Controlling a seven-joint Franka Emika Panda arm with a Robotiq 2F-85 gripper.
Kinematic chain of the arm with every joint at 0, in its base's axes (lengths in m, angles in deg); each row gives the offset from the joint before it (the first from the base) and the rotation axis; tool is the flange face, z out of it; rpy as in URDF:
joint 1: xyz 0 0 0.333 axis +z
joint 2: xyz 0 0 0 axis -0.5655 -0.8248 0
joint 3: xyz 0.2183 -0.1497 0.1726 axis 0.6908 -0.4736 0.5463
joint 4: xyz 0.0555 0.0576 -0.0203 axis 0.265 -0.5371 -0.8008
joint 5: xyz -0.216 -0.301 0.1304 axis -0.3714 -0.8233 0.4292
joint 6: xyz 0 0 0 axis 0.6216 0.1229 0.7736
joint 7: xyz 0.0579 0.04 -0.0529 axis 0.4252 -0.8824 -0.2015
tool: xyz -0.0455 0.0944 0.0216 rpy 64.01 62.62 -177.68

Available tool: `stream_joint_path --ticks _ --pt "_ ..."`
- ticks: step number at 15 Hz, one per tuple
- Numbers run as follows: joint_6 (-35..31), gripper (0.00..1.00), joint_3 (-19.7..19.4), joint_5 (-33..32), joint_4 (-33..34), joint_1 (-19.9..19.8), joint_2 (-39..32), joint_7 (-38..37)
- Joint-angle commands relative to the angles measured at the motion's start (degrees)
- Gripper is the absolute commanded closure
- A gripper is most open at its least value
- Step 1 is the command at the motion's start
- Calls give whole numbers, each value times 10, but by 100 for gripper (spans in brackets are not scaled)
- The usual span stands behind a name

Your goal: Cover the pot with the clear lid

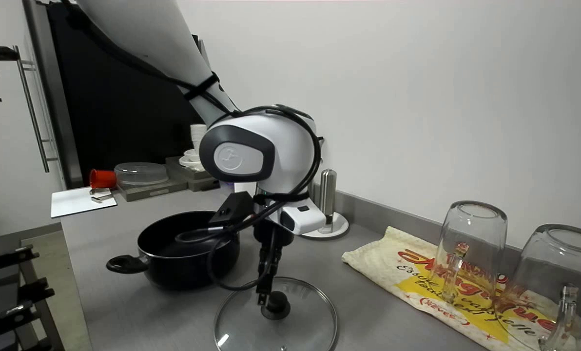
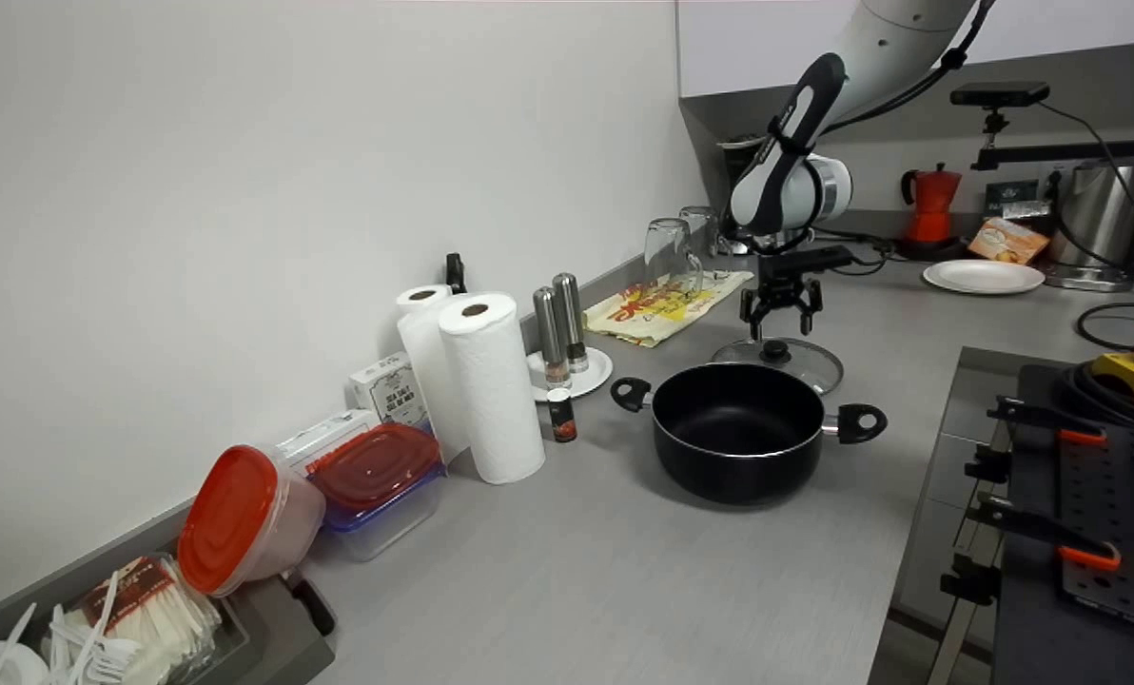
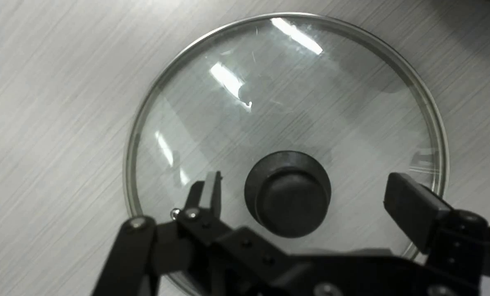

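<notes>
On the grey countertop (image 2: 615, 580) lies one clear glass lid (image 3: 286, 123), black knob (image 3: 292, 201) upward, beside the uncovered black pot (image 2: 738, 476), Robotiq gripper (image 2: 780, 325) spread above, presumably to clasp that knob.

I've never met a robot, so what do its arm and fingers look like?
The arm is smooth, rounded and mostly white, with a grey oval panel bearing a faint emblem. Black cables run along it, bound by black straps. The fingers are black and angular, with shiny screws nearby.
</notes>
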State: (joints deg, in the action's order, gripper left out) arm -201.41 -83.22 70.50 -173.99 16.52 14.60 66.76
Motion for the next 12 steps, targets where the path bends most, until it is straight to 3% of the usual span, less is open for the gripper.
stream_joint_path --ticks 1,12 --pt "-23 0 -1 18 16 -6 -16 -7" --pt "-37 0 5 18 53 -6 -31 -14"
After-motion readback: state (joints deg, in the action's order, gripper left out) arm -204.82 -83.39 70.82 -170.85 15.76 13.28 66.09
